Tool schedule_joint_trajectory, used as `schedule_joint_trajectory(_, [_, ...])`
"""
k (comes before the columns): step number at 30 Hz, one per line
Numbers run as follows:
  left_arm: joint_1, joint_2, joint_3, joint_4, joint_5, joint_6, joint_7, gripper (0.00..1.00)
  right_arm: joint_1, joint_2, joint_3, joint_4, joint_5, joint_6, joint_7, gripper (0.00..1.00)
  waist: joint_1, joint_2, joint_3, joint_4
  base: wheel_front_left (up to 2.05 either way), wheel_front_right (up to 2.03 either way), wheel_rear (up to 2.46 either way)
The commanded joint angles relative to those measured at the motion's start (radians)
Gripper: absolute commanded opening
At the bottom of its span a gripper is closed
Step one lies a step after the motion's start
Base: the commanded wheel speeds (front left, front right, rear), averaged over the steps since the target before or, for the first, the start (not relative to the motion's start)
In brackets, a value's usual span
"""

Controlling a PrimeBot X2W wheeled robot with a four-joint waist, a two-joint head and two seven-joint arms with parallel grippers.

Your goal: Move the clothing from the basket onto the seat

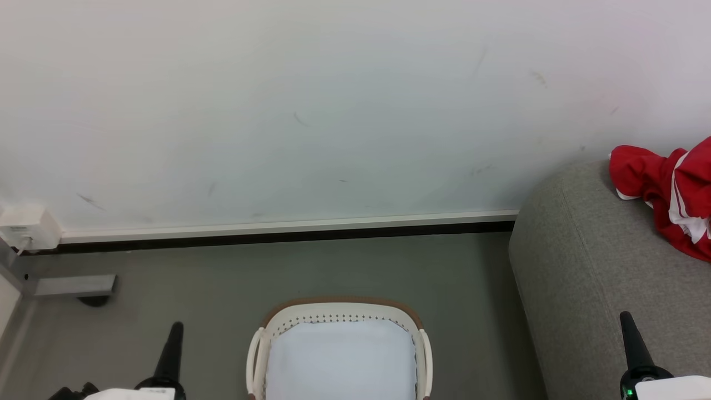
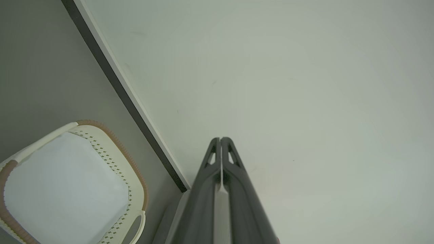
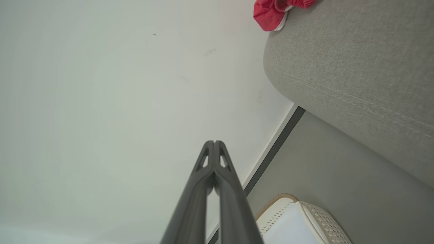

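The cream basket (image 1: 340, 314) with its brown rim band stands on the floor at bottom centre; the part of its white inside that I see holds nothing. Red clothing (image 1: 669, 189) with white stripes lies on the grey seat (image 1: 589, 266) at the right. My left gripper (image 1: 175, 328) is shut and empty, left of the basket. My right gripper (image 1: 626, 319) is shut and empty, over the seat's front. The left wrist view has the shut left gripper (image 2: 220, 139) and the basket (image 2: 135, 183). The right wrist view has the shut right gripper (image 3: 214, 142), the seat (image 3: 339, 61), the clothing (image 3: 271, 13) and the basket (image 3: 322, 223).
A pale wall (image 1: 333, 111) with a white and black baseboard (image 1: 278, 230) runs behind the basket. A white socket box (image 1: 28, 228) and a grey metal bracket (image 1: 75, 286) sit at the far left. Grey floor (image 1: 472, 289) lies between basket and seat.
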Motion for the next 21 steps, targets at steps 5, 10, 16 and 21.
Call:
schedule_joint_trajectory(5, [-0.023, 0.009, 0.008, -0.009, -0.067, -0.009, 0.015, 0.0, -0.021, -0.011, -0.011, -0.016, 0.064, -0.002, 0.017, 0.0, 0.0, 0.0, 0.001, 0.003, 0.0, 0.0, 0.0])
schedule_joint_trajectory(10, [-0.03, 0.009, 0.009, -0.01, -0.107, -0.01, 0.027, 0.0, -0.024, -0.011, -0.015, -0.021, 0.104, -0.002, 0.028, 0.0, 0.0, 0.0, 0.001, 0.005, 0.0, 0.0, 0.0])
schedule_joint_trajectory(16, [-0.036, 0.01, 0.011, -0.012, -0.159, -0.011, 0.038, 0.0, -0.024, -0.011, -0.02, -0.026, 0.154, -0.002, 0.039, 0.0, 0.0, 0.0, 0.002, 0.009, 0.0, 0.0, 0.0])
schedule_joint_trajectory(21, [-0.041, 0.01, 0.012, -0.013, -0.194, -0.013, 0.048, 0.0, -0.025, -0.011, -0.024, -0.029, 0.195, -0.002, 0.048, 0.0, 0.0, 0.0, 0.002, 0.011, 0.0, 0.0, 0.0])
